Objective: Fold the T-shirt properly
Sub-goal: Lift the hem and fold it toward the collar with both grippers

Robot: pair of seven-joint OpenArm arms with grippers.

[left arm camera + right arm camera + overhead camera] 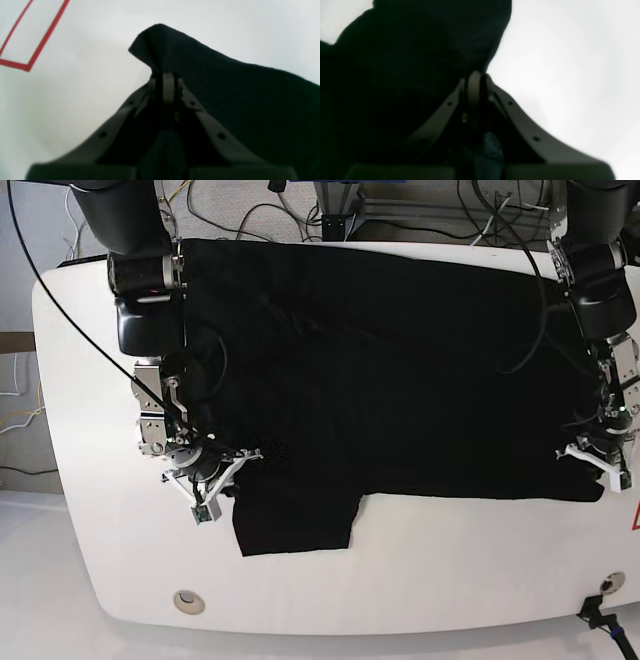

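We count one T-shirt [400,370] — soft, matte black cloth spread wide over the white oval table [90,530] — and two arms. The left fingers [168,80] are clamped on a peaked fold at the shirt's edge; the right fingers [476,80] are clamped on bunched cloth. The left wrist view and the base view show the red outline [37,47] — the base view alone shows a sleeve [295,525] hanging forward.

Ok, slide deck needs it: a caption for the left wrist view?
Left gripper shut on a raised edge of the black T-shirt above the white table.
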